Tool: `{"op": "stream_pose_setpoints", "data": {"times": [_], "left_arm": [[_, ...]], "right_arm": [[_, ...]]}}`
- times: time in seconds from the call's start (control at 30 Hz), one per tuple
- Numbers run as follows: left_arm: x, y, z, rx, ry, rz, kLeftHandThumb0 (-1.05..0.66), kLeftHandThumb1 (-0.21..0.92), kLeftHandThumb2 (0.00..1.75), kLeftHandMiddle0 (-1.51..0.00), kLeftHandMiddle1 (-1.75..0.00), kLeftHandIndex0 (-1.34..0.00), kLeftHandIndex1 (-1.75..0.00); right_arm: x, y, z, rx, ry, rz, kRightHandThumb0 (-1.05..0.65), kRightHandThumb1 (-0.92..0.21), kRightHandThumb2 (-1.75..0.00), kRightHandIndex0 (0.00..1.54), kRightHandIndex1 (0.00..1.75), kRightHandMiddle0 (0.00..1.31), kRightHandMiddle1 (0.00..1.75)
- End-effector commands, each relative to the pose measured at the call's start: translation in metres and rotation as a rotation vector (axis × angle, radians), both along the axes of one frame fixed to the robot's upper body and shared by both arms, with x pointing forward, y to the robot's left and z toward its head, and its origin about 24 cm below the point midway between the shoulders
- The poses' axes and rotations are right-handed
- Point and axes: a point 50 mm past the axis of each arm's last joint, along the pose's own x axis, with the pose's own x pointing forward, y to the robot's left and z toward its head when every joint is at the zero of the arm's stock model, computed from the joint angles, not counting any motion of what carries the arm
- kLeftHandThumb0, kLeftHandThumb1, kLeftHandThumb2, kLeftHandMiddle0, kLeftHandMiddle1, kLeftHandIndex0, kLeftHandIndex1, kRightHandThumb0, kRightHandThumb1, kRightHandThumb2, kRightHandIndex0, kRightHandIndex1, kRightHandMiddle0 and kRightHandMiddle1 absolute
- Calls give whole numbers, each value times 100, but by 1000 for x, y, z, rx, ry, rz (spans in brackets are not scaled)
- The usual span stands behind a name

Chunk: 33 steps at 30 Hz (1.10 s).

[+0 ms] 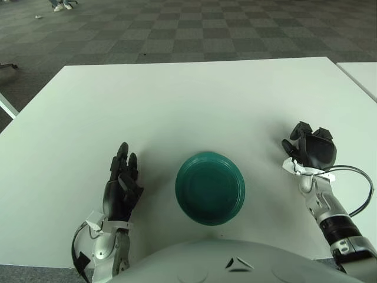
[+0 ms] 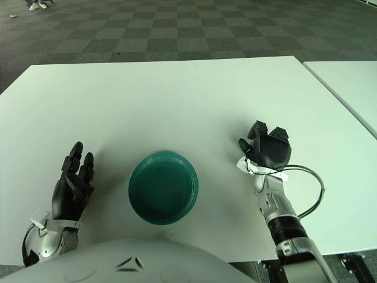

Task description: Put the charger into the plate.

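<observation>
1. I see the green plate (image 1: 210,188) empty on the white tabletop (image 1: 177,100), between my two hands.
2. My left hand (image 1: 121,191) shows left of the plate, its fingers (image 1: 123,162) extended and relaxed, grasping nothing.
3. My right hand (image 1: 311,150) is right of the plate and well apart from it, its fingers (image 1: 300,131) curled downward over the tabletop.
4. I cannot tell whether those fingers grasp anything; the charger is not visible to me, only something white at the wrist.
</observation>
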Motion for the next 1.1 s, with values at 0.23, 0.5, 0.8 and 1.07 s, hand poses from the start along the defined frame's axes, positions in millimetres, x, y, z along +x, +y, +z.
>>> {"op": "stream_pose_setpoints", "data": {"times": [0.23,0.5,0.8,1.07], "left_arm": [[1,5,-3,1,19,-1,-105,92,107,0,0,0,-22],[2,7,-4,1,19,0,-105,92,107,0,0,0,-22],[2,9,-5,1,19,0,-105,92,107,0,0,0,-22],[2,10,-5,0,19,0,-105,92,107,0,0,0,-22]], "right_arm": [[-19,26,19,58,-51,45,-47,-34,-128,113,175,59,175],[-23,41,38,55,-100,87,-48,-33,-130,113,175,60,175],[-23,46,46,48,-63,115,-48,-33,-129,112,175,60,175],[-21,49,44,73,-37,144,-48,-33,-130,111,175,60,175]]}}
